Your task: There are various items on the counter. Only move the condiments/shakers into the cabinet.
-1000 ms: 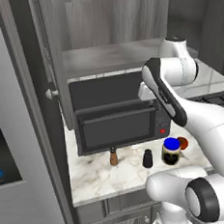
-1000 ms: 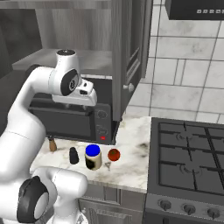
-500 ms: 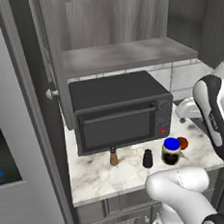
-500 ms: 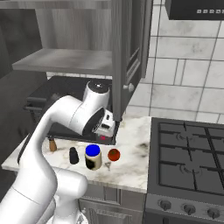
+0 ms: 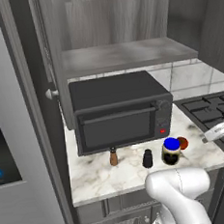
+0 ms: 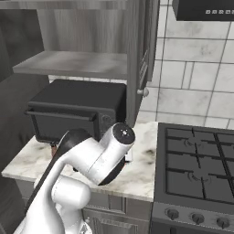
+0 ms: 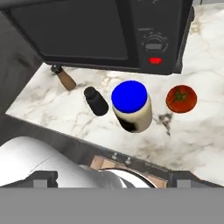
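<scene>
We look down from the hand over the counter (image 7: 188, 135), where all four items stand in a loose row in front of the toaster oven (image 5: 118, 111). The gripper (image 7: 111, 180) hangs above the counter's front edge with its jaws spread wide and nothing between them. The cream-coloured jar (image 7: 132, 106), blue lid up, lies just ahead of the jaws and nearly centred between the two finger tips (image 7: 41, 180), so we judge it the nearest condiment and the likeliest first pick. The small black shaker (image 7: 96, 101) stands just beside the jar in the hand view, and the slim brown wooden shaker (image 7: 64, 78) sits beyond it, closer to the oven. The tomato (image 7: 181, 98) lies on the jar's other side, apart from it, and is to stay put. In the left base view the jar (image 5: 171, 151), black shaker (image 5: 147, 158) and wooden shaker (image 5: 113, 157) all stand upright, long axes vertical. The cabinet (image 5: 128, 54) is open above the oven, its shelf bare, so no condiment is stowed yet.
</scene>
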